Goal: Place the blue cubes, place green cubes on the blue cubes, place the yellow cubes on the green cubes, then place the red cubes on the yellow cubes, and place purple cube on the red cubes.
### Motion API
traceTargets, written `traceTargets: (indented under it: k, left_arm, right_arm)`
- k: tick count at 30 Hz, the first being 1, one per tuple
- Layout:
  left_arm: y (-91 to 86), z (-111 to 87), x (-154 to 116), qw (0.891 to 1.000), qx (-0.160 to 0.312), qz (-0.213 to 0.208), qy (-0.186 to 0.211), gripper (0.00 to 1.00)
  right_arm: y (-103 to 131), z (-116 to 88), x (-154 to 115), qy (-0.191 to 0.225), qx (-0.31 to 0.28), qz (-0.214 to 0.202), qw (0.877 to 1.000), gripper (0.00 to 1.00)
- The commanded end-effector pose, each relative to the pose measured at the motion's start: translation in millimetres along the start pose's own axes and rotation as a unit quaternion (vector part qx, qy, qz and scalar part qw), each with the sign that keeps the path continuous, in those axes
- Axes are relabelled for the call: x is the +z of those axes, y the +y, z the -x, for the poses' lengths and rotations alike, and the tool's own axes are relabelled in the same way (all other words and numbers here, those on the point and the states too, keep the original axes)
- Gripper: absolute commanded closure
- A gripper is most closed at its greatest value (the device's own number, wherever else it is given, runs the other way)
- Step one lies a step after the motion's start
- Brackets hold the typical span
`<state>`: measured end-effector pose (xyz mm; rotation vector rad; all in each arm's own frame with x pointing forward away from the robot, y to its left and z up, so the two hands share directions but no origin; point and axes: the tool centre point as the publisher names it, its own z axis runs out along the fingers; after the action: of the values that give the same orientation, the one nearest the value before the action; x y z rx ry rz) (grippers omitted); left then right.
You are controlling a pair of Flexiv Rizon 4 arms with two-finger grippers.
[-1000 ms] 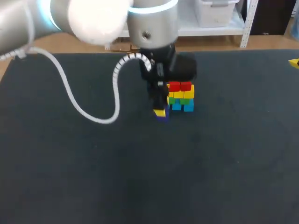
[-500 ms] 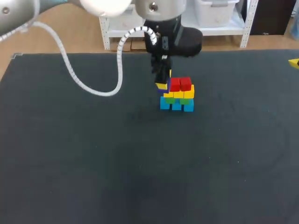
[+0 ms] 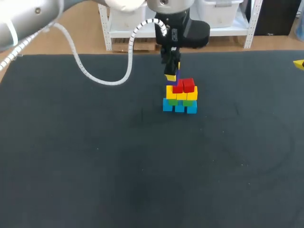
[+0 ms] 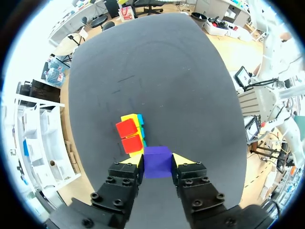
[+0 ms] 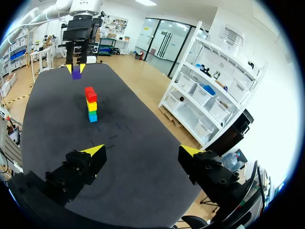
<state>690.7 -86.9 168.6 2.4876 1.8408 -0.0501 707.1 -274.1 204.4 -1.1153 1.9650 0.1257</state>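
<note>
A small tower stands mid-table: blue cubes [image 3: 179, 107] at the base, then green cubes [image 3: 181, 101], yellow cubes [image 3: 171, 93] and two red cubes [image 3: 184, 86] on top. My left gripper [image 3: 171, 73] hangs just above and in front of the tower's left side, shut on the purple cube [image 4: 157, 161]. In the left wrist view the red cubes [image 4: 128, 135] lie just ahead of and below the held cube. My right gripper [image 5: 142, 153] is open and holds nothing, far from the tower [image 5: 90, 103], off the table's right edge.
The black table mat [image 3: 95, 156] spreads wide around the tower. The left arm's white cable [image 3: 102, 78] loops over the mat's back left. A yellow tip [image 3: 298, 63] shows at the far right edge.
My left gripper has carried the purple cube from the tower's left front, moving slightly up and back to just above and in front of the red cubes. The right arm has not moved.
</note>
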Motion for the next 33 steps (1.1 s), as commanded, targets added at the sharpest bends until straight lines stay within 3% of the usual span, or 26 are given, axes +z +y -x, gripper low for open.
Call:
traceTargets:
  k: [1,33]
  left_arm:
    - [16.2,8.4,2.0,0.999,-0.012,-0.05,0.013,1.0]
    - [35.9,27.2,28.5,0.997,-0.049,-0.059,-0.008,1.0]
  right_arm:
    - [0.8,-0.3,-0.6,0.0,0.0,-0.001,1.0,0.0]
    - [0.8,-0.3,-0.6,0.0,0.0,-0.001,1.0,0.0]
